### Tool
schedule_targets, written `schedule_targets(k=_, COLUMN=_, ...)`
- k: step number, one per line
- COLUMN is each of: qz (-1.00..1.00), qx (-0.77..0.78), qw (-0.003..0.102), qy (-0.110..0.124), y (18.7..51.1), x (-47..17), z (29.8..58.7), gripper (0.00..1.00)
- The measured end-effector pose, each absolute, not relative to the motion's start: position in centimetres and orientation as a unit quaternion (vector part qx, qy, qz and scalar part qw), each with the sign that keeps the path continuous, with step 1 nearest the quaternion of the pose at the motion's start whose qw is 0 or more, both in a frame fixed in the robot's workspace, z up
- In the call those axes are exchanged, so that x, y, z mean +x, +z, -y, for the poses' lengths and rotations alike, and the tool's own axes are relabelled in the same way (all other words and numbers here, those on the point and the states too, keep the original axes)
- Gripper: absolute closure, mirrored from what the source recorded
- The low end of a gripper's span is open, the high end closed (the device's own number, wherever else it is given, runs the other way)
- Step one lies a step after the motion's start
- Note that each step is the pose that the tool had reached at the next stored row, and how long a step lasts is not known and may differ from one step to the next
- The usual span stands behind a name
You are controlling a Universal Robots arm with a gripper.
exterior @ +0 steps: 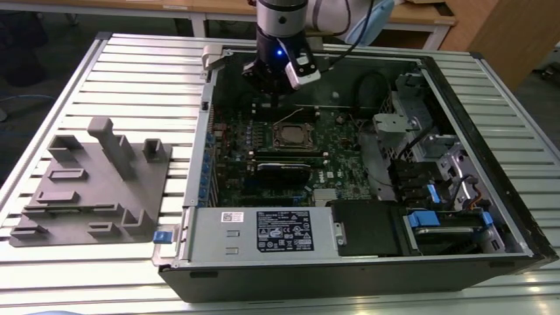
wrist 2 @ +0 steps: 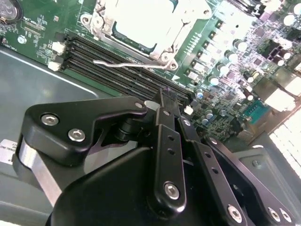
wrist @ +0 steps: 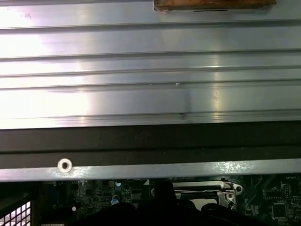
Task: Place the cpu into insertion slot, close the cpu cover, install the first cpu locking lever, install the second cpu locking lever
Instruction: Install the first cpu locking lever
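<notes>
The gripper [wrist 2: 165, 94], pressed together, hovers over memory slots [wrist 2: 87, 52] beside the cpu cover [wrist 2: 181, 28].

Silver-grey and black arm [exterior: 282, 20], round in section, with a small blue light [exterior: 278, 51] glowing on the wrist. Pale blue wrap [exterior: 372, 16] higher up. White-and-black camera block [exterior: 303, 71] fixed to one side. Matt black gripper [wrist 2: 164, 95] built of rounded, jointed links, dotted with silver socket-head screws [wrist 2: 171, 189]. Bare silver metal block [wrist 2: 28, 157] at its base.

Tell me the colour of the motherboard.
The motherboard is green, clearest in the second wrist view.
</notes>
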State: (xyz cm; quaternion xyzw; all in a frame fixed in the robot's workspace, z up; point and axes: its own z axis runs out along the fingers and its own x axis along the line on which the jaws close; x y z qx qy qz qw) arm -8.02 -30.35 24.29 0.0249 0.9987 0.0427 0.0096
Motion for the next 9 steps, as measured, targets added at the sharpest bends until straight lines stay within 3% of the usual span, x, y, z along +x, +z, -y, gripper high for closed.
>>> schedule_targets(k=9, qz=-0.999, qx=0.025, qw=0.010, qy=0.043, y=24.0, x=-5.8, z=30.4, gripper=0.89)
